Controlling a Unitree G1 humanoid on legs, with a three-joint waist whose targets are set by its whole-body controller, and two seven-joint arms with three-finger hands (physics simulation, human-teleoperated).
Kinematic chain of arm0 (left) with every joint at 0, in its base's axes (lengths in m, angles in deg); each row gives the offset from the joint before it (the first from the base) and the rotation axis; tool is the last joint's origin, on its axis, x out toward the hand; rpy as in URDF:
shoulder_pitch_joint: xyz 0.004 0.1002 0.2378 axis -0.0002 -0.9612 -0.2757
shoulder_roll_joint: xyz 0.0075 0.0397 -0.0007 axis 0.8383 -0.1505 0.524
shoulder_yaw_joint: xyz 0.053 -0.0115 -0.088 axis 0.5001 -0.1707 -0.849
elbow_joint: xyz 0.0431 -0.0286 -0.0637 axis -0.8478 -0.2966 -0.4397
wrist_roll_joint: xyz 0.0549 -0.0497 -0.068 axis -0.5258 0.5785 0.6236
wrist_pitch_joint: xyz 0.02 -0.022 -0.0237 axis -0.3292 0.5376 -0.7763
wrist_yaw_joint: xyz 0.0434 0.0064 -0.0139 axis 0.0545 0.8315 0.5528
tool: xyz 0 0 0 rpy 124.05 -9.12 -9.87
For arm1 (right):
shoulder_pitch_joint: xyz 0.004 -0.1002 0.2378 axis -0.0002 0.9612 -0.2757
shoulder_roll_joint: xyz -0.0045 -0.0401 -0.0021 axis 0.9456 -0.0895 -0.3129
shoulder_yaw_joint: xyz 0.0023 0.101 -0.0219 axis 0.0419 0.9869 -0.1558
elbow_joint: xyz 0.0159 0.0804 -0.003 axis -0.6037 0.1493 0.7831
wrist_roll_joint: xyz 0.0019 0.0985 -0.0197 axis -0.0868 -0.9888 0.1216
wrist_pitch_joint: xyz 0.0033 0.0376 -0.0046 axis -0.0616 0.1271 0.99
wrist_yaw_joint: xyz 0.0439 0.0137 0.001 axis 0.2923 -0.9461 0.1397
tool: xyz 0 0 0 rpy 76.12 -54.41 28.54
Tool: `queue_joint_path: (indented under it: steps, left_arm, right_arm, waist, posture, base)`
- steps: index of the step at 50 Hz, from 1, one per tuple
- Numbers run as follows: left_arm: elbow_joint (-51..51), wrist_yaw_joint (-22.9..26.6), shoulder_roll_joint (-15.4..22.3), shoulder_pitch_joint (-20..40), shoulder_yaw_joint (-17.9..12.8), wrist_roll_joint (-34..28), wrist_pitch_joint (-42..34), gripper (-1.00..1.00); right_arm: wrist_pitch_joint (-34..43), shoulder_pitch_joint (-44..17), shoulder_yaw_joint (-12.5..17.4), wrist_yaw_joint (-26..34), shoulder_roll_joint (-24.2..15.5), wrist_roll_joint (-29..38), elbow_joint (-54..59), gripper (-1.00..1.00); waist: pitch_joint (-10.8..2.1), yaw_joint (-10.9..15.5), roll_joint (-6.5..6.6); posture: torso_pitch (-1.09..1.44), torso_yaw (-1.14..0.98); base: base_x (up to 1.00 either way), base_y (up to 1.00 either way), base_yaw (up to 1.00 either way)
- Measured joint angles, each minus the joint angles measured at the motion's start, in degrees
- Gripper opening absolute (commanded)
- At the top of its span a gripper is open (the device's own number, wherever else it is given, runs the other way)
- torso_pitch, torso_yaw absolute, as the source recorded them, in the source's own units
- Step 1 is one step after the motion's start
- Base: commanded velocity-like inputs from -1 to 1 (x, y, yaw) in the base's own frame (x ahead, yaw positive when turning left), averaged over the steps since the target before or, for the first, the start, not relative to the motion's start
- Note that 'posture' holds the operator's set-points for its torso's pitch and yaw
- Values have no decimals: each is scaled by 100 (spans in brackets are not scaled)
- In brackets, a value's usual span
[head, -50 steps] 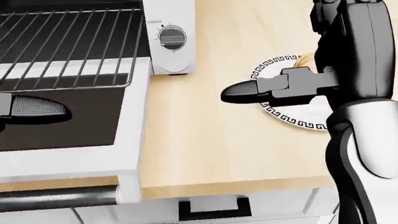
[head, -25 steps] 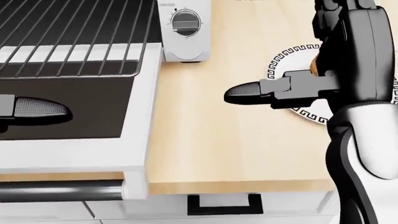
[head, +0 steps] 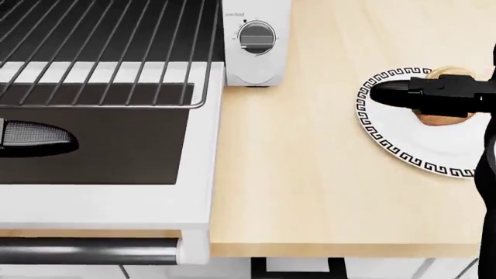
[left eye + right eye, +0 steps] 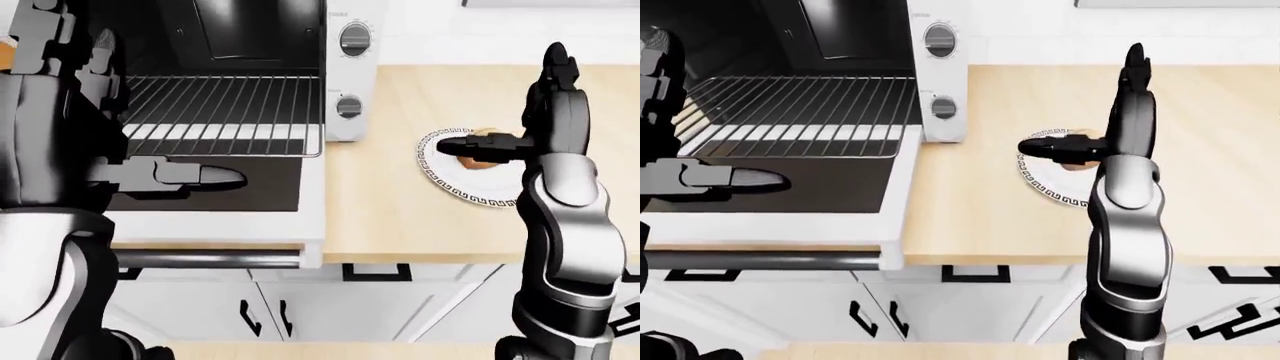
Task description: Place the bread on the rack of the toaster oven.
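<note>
The bread point(image 3: 442, 119) is a brown roll on a white plate with a black key-pattern rim point(image 3: 391, 149), at the right of the head view. My right hand point(image 4: 505, 142) is open. One finger point(image 3: 418, 93) is held flat above the bread, and the others point up point(image 4: 554, 64). The toaster oven stands at the left with its door down, its wire rack point(image 4: 230, 105) bare. My left hand point(image 4: 170, 175) is open above the dark glass of the door point(image 3: 116, 157), one finger stretched out to the right.
The oven's white control panel with two knobs point(image 4: 354, 39) stands between the rack and the plate. The door's bar handle point(image 4: 200, 259) juts past the wooden counter's edge point(image 3: 341, 250). White cabinet fronts with black handles point(image 4: 375, 274) lie below.
The whole head view has shifted right, so the camera has moved. My right hand has moved right over the plate, its finger now above the bread.
</note>
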Motion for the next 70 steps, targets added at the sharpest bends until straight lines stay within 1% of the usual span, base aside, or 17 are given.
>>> queue_joint_path:
  steps: [4, 7, 11, 15, 19, 23, 25, 28, 32, 36, 42, 52, 58, 63, 70]
  left_arm:
    - [14, -14, -2, 12, 13, 5, 5, 100]
    - [6, -27, -14, -6, 31, -10, 34, 100]
    - [37, -1, -16, -54, -38, 10, 24, 100]
    - [77, 2, -9, -76, -87, 32, 14, 100]
    - [80, 1, -12, -122, -65, 56, 45, 100]
    - [61, -2, -19, -149, -43, 55, 70, 100]
    - [58, 4, -8, -133, -55, 59, 60, 100]
    - [63, 1, 21, -104, -85, 56, 44, 100]
    - [41, 0, 43, -77, -90, 53, 29, 100]
    - [25, -5, 37, -73, -24, 43, 36, 100]
    - [23, 24, 23, -153, -53, -5, 82, 100]
    - [82, 77, 4, -190, -66, -34, 85, 100]
    - [47, 85, -20, -195, -6, -80, 100, 100]
    - [35, 94, -39, -204, 4, -127, 122, 100]
    - [61, 143, -62, -267, -39, -154, 148, 100]
  right_arm:
    - [122, -45, 30, -74, -118, 136, 208, 100]
    - [173, -49, 146, -138, -167, 167, 291, 100]
    - [188, 8, 271, -277, -252, 198, 410, 100]
    - [220, 26, 205, -364, -313, 319, 623, 100]
    - [204, -52, 96, -403, -394, 540, 888, 100]
    - [144, -147, 158, -461, -366, 642, 1179, 100]
    - [55, -160, 173, -486, -366, 642, 1345, 100]
    - [11, -35, 213, -435, -364, 585, 1312, 100]
    - [-77, -56, 185, -383, -404, 542, 1489, 100]
    - [-368, -200, 144, -425, -416, 508, 2015, 100]
    - [-727, -263, 59, -476, -397, 482, 2586, 100]
    - [-1230, -855, -146, -558, -398, 499, 3633, 100]
    - [-1561, -1179, -221, -627, -412, 489, 4281, 100]
    - [-1788, -1214, -226, -703, -414, 471, 4648, 100]
    - [-1711, -1114, -237, -748, -424, 492, 4661, 100]
  waist:
    - [1, 9, -6]
    - [7, 16, -7]
    - [11, 14, -12]
    - [15, 4, -10]
    - [16, 11, -1]
    - [11, 12, -5]
    - [8, 11, -9]
    - [13, 15, -11]
    - [10, 10, -1]
    - [-4, 3, -1]
    - [0, -1, 7]
    - [-19, -1, 19]
    - [-23, 4, 18]
    - [-28, 12, 11]
    - [-16, 16, 16]
  posture:
    - [0, 0]
    - [0, 0]
    - [0, 0]
    - [0, 0]
    - [0, 0]
    - [0, 0]
    - [0, 0]
    - [0, 0]
    - [0, 0]
    - [0, 0]
    - [0, 0]
    - [0, 0]
    - [0, 0]
    - [0, 0]
    - [0, 0]
  base:
    - [0, 0, 0]
    - [0, 0, 0]
    - [0, 0, 0]
    - [0, 0, 0]
    - [0, 0, 0]
    - [0, 0, 0]
    - [0, 0, 0]
    - [0, 0, 0]
    - [0, 0, 0]
    - [0, 0, 0]
    - [0, 0, 0]
    - [0, 0, 0]
    - [0, 0, 0]
    - [0, 0, 0]
    - [0, 0, 0]
